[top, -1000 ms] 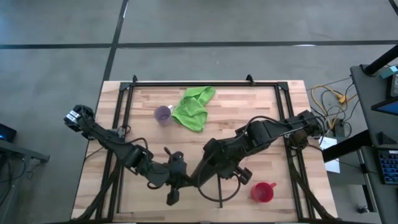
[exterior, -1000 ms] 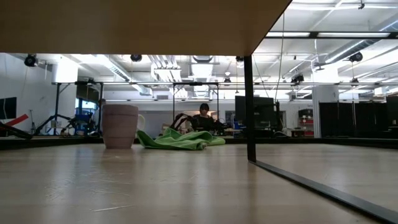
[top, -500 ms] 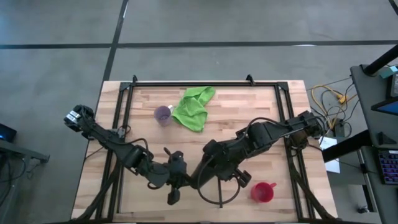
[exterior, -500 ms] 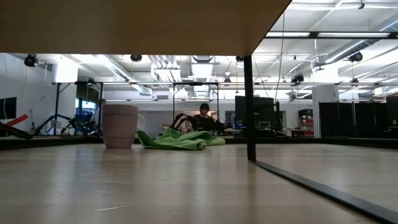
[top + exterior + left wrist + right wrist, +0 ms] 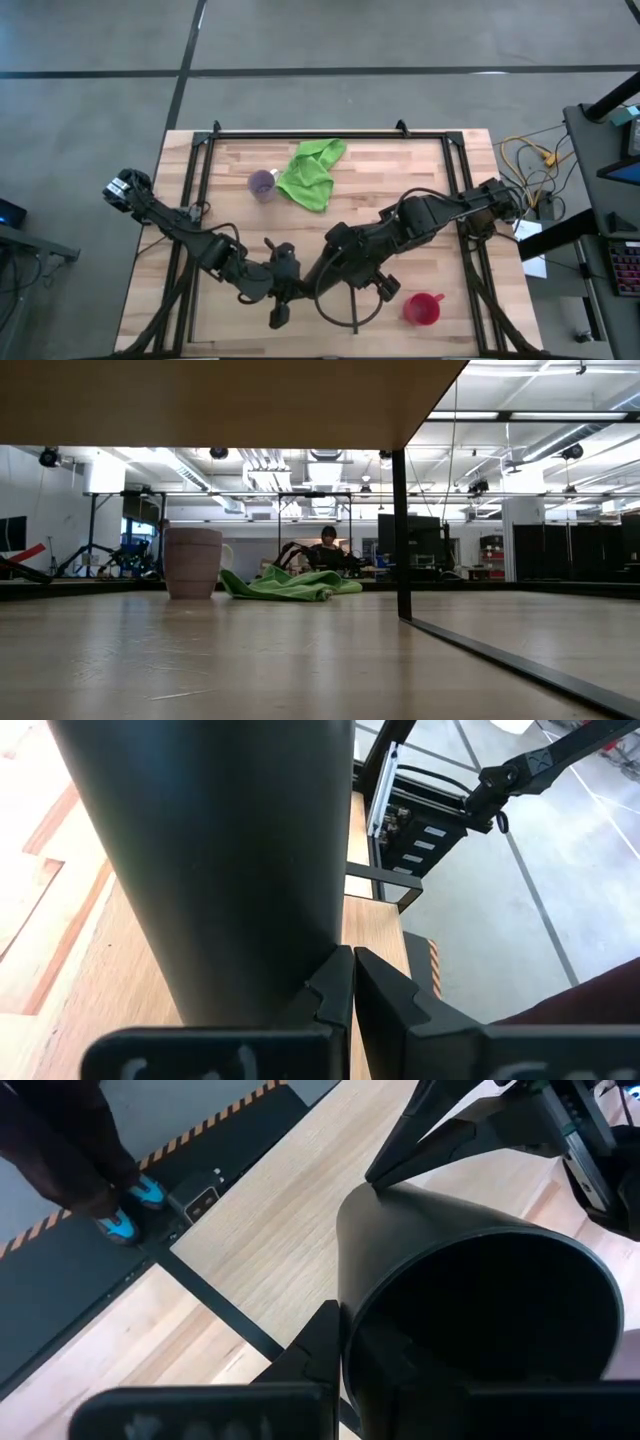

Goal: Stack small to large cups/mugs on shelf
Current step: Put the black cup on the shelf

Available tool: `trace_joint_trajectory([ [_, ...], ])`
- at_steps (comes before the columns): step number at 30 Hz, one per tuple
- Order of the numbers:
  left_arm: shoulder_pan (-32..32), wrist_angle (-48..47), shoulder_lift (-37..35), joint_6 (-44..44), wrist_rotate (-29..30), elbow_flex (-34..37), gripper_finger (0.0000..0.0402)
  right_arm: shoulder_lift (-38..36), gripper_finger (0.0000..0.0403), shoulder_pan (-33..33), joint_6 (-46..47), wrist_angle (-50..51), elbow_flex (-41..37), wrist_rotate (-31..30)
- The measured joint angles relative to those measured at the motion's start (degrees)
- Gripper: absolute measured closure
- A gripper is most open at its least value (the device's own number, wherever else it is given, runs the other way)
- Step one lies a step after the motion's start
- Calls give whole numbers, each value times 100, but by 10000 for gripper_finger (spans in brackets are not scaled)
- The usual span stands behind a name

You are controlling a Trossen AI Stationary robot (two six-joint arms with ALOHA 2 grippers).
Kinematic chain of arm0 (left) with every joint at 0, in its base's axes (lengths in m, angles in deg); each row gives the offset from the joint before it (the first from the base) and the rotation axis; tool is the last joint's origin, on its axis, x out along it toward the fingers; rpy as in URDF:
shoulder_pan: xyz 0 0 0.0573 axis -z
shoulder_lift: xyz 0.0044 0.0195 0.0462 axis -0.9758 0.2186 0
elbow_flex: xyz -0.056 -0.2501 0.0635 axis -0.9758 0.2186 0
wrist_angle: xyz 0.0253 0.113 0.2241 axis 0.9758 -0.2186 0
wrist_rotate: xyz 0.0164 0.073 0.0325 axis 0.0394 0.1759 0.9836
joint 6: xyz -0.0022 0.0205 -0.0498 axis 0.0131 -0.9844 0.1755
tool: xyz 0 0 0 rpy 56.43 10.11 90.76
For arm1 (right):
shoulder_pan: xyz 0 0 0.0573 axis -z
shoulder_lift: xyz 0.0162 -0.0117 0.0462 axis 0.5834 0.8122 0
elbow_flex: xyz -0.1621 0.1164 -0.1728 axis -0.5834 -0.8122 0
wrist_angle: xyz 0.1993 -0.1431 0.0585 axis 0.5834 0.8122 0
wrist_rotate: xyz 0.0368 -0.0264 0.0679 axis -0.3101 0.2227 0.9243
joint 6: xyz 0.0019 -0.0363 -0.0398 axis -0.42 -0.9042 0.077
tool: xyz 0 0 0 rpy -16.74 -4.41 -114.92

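Near the worktop's 6 o'clock edge both arms meet on the black cup, right jaws pinching its rim, left jaws narrowed beside its wall, so we should let one release before lifting toward the purple cup at 11 o'clock.

The black cup is cut off by the edges of the left wrist view, so its rim and base are not seen there. In the right wrist view its lower wall is cropped and its inside is lost in shadow. From above, it is hidden by both arms where they meet. The purple cup has its handle showing at its right side in the low view. The red mug is not shown in the low view. A person's shoes and lower legs are seen, the rest being cut off.
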Motion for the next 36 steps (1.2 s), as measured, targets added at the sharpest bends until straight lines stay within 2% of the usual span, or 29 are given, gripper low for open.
trace_joint_trajectory([
  [8,-4,-3,0,4,-4,5,402,0,392,-5,41,-58,-5,4],
  [18,-19,7,0,9,-1,20,402,0,342,-19,-70,-345,-187,13],
  [36,-22,0,0,9,-2,137,402,4,360,-16,-103,-729,-289,13],
])
